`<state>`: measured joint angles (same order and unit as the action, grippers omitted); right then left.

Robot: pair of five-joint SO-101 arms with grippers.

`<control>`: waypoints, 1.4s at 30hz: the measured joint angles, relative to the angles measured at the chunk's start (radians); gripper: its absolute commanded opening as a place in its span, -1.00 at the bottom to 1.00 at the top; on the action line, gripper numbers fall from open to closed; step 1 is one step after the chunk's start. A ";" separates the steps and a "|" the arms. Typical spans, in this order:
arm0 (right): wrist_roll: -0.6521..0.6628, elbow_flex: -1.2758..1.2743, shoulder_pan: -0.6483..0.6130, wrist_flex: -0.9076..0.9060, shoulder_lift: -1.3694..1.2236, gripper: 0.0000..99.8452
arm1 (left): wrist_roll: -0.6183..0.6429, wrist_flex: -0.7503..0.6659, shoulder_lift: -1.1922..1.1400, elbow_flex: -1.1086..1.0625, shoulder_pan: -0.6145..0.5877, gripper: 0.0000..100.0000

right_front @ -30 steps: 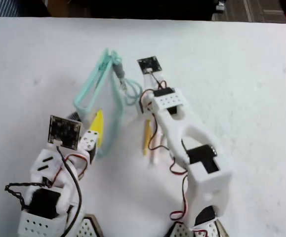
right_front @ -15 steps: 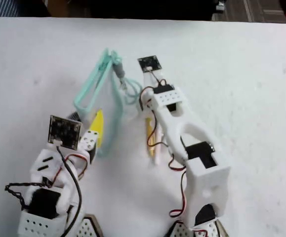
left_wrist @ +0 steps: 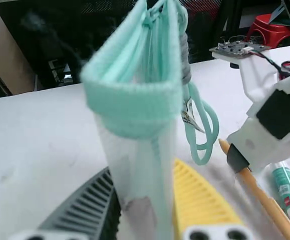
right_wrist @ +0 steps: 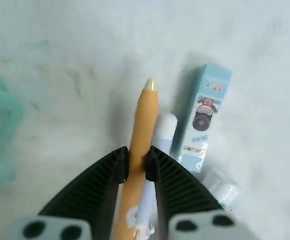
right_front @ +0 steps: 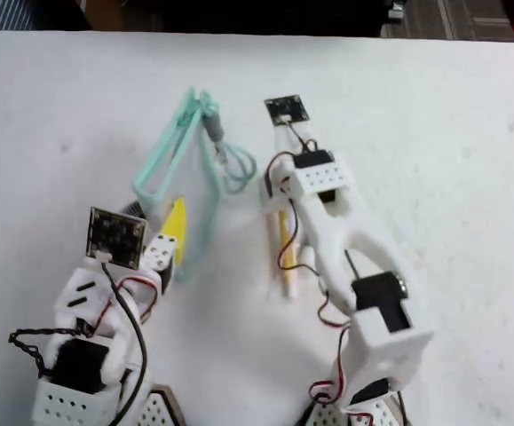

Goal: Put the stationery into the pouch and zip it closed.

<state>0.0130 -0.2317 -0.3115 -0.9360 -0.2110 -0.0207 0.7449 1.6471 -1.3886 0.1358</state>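
The orange pencil [right_wrist: 143, 117] is sitting pinched between the jaws of the right pincer [right_wrist: 137, 157], which is gripping narrowly on the shaft some way behind the tip. Whether the pencil is resting on the counter [right_front: 434, 133] or lifted just off it is not showing. Just beside it, 3 more pieces are lying on the counter: a white pen [right_wrist: 164, 131], a pale blue box [right_wrist: 203, 115] and a clear-capped tube.

Being stiff, light and smooth, the pencil is likely to swivel in the jaws, so a hold nearer mid-shaft is looking safer.

Toward the left arm, the mint pouch [left_wrist: 134, 95] is standing on edge with its mouth gaping and its thin wall clamped in the left pincer [left_wrist: 142, 175]. It is looking soft and limp, so gripping near the rim is what is propping the opening. Its cord loop [left_wrist: 205, 125] is trailing at the zip end.
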 measured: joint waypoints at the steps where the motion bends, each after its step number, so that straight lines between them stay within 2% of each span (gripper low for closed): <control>1: 0.000 -0.009 0.000 0.000 0.023 -0.97 | 0.009 0.000 0.000 0.000 0.000 -0.75; 7: 0.000 -0.129 0.000 0.000 0.226 -0.97 | 0.107 0.000 0.000 0.000 -0.002 -0.75; 13: 0.000 -0.293 0.000 0.011 0.546 -0.97 | 0.118 0.000 0.000 0.000 -0.003 -0.75; 20: 0.000 -0.514 0.000 0.158 0.908 -0.97 | 0.112 0.002 0.000 0.000 0.043 -0.75; 23: 0.000 -0.500 0.002 0.158 1.057 -0.97 | 0.071 0.008 0.002 0.000 0.068 -0.74; 27: 0.000 -0.397 -0.025 0.094 1.237 -0.97 | 0.058 0.020 0.008 0.000 0.071 -0.57; 34: 0.000 -0.161 -0.144 0.068 1.366 -0.97 | 0.055 0.086 0.008 0.002 0.077 -0.60; 42: 0.000 -0.094 -0.206 0.292 1.336 -0.97 | 0.055 0.094 0.009 0.002 0.080 -0.60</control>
<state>0.0130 -0.3253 -0.5171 -0.6444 1.1254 0.0345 0.8385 1.6563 -1.3871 0.2156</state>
